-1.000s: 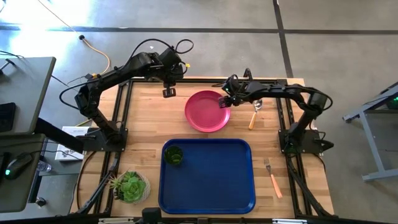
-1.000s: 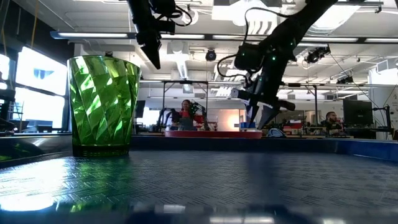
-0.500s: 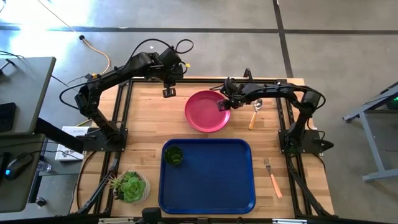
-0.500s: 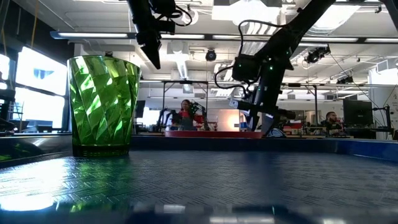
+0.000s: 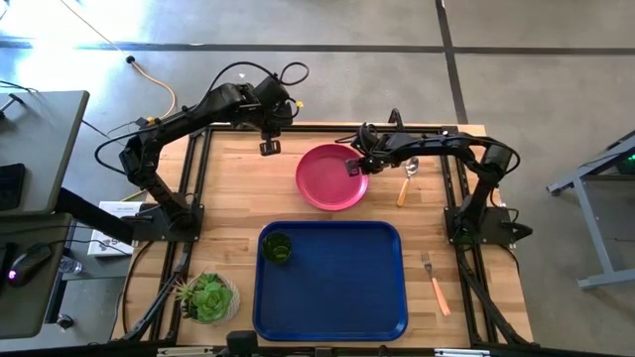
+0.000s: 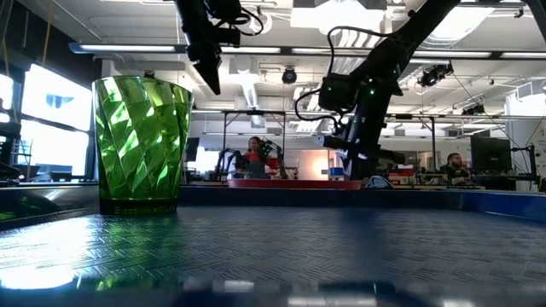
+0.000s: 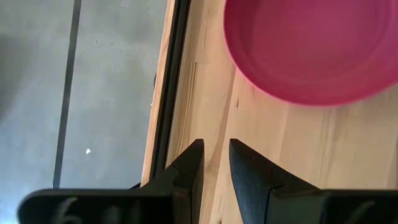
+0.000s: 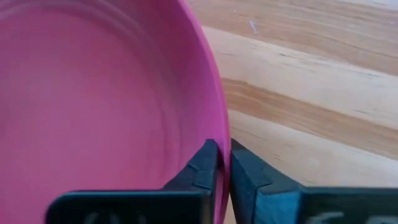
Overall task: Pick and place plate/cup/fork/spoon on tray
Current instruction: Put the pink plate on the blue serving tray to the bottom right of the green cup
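Observation:
The pink plate (image 5: pixel 330 177) lies flat on the wooden table beyond the blue tray (image 5: pixel 332 297); it also shows in the low view (image 6: pixel 299 183). My right gripper (image 5: pixel 355 166) is shut on its right rim. The green cup (image 5: pixel 278 247) stands upright in the tray's far left corner. The spoon (image 5: pixel 407 175) lies on the table right of the plate. The fork (image 5: pixel 435 283) lies right of the tray. My left gripper (image 5: pixel 270 147) hangs above the table's far left, left of the plate, narrowly open with nothing between its fingers (image 7: pixel 193 163). My right gripper pinches the plate's raised rim (image 8: pixel 219 127) on the plate's right side. One finger (image 8: pixel 202 165) is inside the rim and the other outside it. The fingers slant down from the table's right. The plate lies flat on the table.
A potted succulent (image 5: pixel 206 297) stands at the table's near left corner, left of the tray. The tray is bare right of the cup. Bare wood lies between plate and tray. People and desks show in the room beyond the table.
My right gripper has gone down and a little toward the table's left onto the plate's right rim, and its fingers, spread a second ago, have shut on that rim. The plate lies where it was.

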Robot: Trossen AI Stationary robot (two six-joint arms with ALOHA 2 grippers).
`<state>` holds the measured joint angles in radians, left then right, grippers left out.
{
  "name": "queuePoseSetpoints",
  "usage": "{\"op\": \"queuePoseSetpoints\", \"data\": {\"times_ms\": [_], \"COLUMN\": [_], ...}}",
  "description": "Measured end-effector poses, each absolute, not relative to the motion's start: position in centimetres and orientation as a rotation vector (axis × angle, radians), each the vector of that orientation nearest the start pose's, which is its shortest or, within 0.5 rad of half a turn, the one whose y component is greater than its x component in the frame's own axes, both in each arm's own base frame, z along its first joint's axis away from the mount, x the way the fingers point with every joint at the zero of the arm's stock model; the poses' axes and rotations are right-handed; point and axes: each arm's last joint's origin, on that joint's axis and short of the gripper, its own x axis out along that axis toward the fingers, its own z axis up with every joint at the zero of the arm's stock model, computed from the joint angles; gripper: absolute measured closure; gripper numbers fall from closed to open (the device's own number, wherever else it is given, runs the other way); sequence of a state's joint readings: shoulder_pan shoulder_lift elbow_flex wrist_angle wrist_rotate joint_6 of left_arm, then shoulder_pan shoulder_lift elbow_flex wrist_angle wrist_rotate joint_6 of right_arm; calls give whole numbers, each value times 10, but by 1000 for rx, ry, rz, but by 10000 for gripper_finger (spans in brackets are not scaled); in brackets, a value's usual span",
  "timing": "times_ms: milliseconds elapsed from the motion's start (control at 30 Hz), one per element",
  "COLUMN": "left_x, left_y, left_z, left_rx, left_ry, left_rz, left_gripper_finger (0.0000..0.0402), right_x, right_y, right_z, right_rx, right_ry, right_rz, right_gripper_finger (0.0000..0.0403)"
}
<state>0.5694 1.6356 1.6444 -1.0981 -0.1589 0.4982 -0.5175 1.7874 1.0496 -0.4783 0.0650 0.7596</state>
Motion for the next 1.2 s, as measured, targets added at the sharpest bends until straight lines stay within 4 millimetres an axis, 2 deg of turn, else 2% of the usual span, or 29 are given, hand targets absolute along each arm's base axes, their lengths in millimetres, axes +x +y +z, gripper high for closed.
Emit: {"op": "queuePoseSetpoints", "data": {"times_ms": [367,767,1200], "left_x": [272,272,272], "left_y": [180,180,179], "left_z": [344,344,344], "left_rx": [152,122,135], "left_ry": [1200,1195,1203], "left_rz": [402,422,411], "left_gripper_finger": [337,337,337], "right_x": [287,282,285], "right_y": [-165,-162,-158], "right_z": [158,194,231], "right_rx": [930,906,818], "right_ry": [944,846,964], "right_rz": [-936,-919,-872], "right_gripper_finger": [399,402,403]}}
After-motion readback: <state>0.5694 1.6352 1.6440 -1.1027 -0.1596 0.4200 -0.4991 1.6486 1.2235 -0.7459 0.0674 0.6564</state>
